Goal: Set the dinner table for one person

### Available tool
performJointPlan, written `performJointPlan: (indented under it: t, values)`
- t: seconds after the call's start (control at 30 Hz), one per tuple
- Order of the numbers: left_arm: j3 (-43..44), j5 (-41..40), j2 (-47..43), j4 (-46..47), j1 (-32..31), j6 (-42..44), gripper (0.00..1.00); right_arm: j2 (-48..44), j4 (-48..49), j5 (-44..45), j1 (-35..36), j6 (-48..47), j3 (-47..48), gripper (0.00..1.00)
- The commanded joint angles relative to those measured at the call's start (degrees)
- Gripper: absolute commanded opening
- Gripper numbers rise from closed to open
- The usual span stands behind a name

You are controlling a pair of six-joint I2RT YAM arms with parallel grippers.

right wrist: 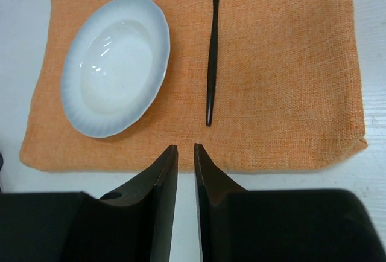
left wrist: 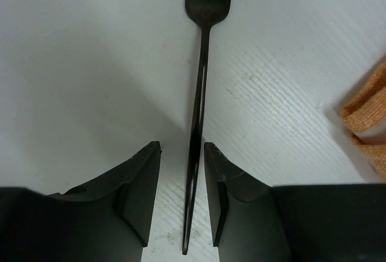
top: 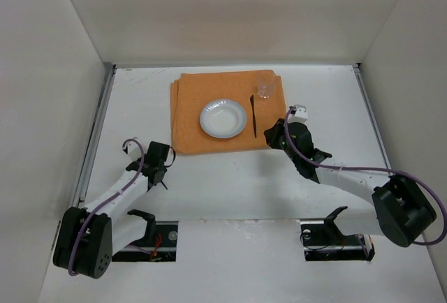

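- Because the fork lies flat on the dinner table, the left gripper straddles its black handle from above. The fingers stand narrowly apart, one on each side. A strip of bare tabletop shows between the handle and the finger at lower left of the frame, so the fork is judged not yet clamped.
- The tines point to the top edge of the frame. The grasp therefore falls on the handle's rear portion.
- A corner of the orange placemat shows at the right edge of the left wrist view, so the fork lies off the mat.
- The right gripper holds nothing. Its fingers stand almost together, with a thin slit between them. It sits at lower centre of its frame, just off the mat's near edge and in line with the black knife.
- The knife lies on the mat to the right of the white plate, not touching it. A clear glass stands at the mat's upper right.
- Judgement: the fork is the outstanding item, and its likely place is left of the plate.
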Motion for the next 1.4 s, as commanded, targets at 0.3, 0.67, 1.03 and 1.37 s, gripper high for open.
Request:
performJointPlan:
  t: [0.3,0.67,1.03,1.37]
  values:
    - [-0.78,3.48,2.42,3.74,1.2,-0.48,0.06,-1.73,4.13,-0.87,-0.68,0.61,-0.98,0.28]
    - [10.01,-0.22,-3.75,7.14,-6.26,14.54,0.05,0.02,4.57,-0.08,-1.65,0.7,-1.16,0.37]
    - [35.06,2.33,26.92,16.74,-13.13,34.94,0.08,1.43,4.74,0.62,-1.74,0.52,-0.89,0.37]
    - [42.63,4.09,40.82,16.91,-11.2,40.4,0.08,2.31,4.57,0.62,-1.74,0.08,-0.45,0.37]
